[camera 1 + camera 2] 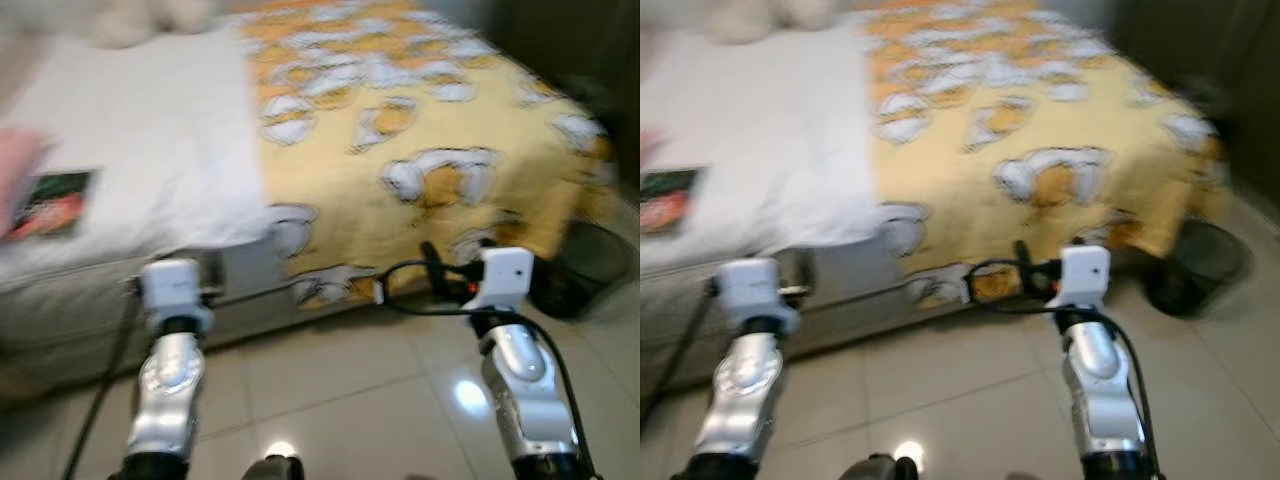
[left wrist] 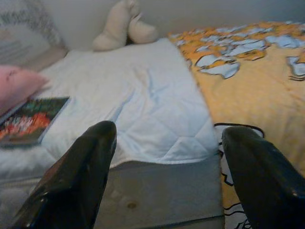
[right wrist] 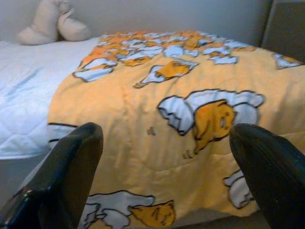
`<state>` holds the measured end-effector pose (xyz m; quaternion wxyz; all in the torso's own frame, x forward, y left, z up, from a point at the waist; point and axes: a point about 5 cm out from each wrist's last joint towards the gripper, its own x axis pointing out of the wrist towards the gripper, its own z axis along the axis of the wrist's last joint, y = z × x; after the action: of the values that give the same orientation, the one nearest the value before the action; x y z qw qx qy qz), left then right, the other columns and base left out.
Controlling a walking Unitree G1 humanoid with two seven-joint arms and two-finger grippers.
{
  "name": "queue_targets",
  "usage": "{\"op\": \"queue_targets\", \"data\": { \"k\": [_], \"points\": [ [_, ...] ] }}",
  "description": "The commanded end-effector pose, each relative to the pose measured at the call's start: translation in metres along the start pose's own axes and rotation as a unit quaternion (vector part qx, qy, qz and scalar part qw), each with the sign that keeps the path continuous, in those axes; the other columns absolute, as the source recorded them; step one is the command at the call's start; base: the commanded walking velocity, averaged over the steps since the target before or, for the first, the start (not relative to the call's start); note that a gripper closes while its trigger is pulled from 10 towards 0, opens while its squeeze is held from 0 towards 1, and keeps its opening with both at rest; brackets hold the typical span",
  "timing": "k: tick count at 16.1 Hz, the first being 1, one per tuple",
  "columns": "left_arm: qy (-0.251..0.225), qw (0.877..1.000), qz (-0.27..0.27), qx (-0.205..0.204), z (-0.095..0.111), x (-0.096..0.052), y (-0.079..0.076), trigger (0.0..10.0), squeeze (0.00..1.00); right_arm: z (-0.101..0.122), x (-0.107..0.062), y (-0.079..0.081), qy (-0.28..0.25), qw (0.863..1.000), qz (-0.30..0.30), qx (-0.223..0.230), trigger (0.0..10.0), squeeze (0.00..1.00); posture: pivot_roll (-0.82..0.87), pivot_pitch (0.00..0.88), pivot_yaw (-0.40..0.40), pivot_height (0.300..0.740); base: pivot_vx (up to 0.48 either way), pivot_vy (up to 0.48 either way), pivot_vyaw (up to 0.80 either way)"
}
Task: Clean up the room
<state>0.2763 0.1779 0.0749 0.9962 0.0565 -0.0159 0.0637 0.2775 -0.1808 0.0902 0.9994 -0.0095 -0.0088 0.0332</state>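
Facing the bed (image 1: 400, 180), left hand (image 2: 167, 171) and right hand (image 3: 167, 176) spread wide, holding nothing.

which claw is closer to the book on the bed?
Left. The left claw hangs at the bed's edge below the white quilt, with the book just off to its left. The right claw faces the yellow blanket, further right of it.
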Motion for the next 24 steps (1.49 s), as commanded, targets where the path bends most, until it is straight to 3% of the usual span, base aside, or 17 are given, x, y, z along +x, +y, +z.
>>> {"op": "queue_targets", "data": {
  "k": [1, 2, 4, 8, 11, 14, 16, 18, 20, 22, 24],
  "points": [
    [-0.02, 1.0, -0.011, 0.013, 0.015, 0.008, -0.003, 10.0, 0.0, 0.004, 0.005, 0.005, -0.015, 1.0, 0.002, 0.013, 10.0, 0.2, -0.18, 0.0, 0.097, 0.74, 0.0, 0.0, 0.68],
    [-0.025, 1.0, -0.016, 0.008, 0.018, 0.008, -0.005, 10.0, 0.0, 0.003, 0.007, 0.007, -0.015, 1.0, 0.003, 0.016, 10.0, 0.2, -0.18, 0.0, 0.105, 0.74, 0.0, -0.386, 0.68],
    [0.009, 1.0, 0.002, -0.011, 0.012, 0.007, -0.003, 10.0, 0.0, -0.001, 0.008, 0.01, -0.007, 1.0, 0.0, 0.029, 10.0, 0.2, -0.16, 0.0, 0.106, 0.74, 0.0, -0.435, 0.66],
    [0.051, 0.998, 0.029, 0.005, -0.005, -0.005, 0.011, 10.0, 0.0, -0.015, -0.003, 0.009, 0.011, 1.0, 0.018, 0.014, 10.0, 0.22, -0.16, 0.0, 0.094, 0.74, 0.0, -0.434, 0.63],
    [0.052, 0.998, 0.023, -0.022, -0.002, -0.001, 0.003, 10.0, 0.0, -0.016, 0.0, 0.005, 0.014, 1.0, 0.015, 0.011, 10.0, 0.23, -0.17, 0.0, 0.091, 0.74, 0.12, -0.246, 0.63],
    [0.057, 0.998, 0.012, 0.009, -0.001, 0.006, 0.0, 10.0, 0.0, -0.017, 0.002, 0.008, 0.013, 1.0, 0.016, 0.013, 10.0, 0.24, -0.17, 0.0, 0.093, 0.74, 0.0, -0.16, 0.61],
    [0.046, 0.999, -0.002, 0.006, 0.005, 0.009, -0.005, 10.0, 0.0, -0.02, 0.001, 0.018, 0.013, 0.999, 0.037, 0.012, 10.0, 0.24, -0.17, 0.0, 0.101, 0.74, 0.0, -0.48, 0.58],
    [0.053, 0.999, 0.004, 0.012, 0.003, 0.006, -0.001, 10.0, 0.0, -0.029, -0.006, 0.017, 0.029, 0.999, 0.04, 0.011, 10.0, 0.25, -0.16, 0.0, 0.098, 0.74, 0.0, -0.48, 0.56],
    [0.054, 0.999, 0.0, 0.004, 0.0, 0.005, -0.004, 10.0, 0.0, -0.033, -0.009, 0.018, 0.041, 0.998, 0.051, 0.012, 10.0, 0.29, -0.14, 0.0, 0.066, 0.74, 0.0, -0.48, 0.53],
    [0.059, 0.998, 0.007, -0.018, -0.001, 0.014, -0.009, 10.0, 0.0, -0.033, -0.008, 0.025, 0.045, 0.996, 0.071, 0.015, 10.0, 0.31, -0.14, 0.0, 0.05, 0.74, 0.0, -0.48, 0.48],
    [0.041, 0.999, -0.035, -0.004, 0.004, 0.009, -0.017, 10.0, 0.0, -0.032, -0.008, 0.024, 0.041, 0.996, 0.078, 0.002, 10.0, 0.31, -0.14, 0.0, 0.048, 0.74, 0.0, -0.48, 0.48]
  ]
}}
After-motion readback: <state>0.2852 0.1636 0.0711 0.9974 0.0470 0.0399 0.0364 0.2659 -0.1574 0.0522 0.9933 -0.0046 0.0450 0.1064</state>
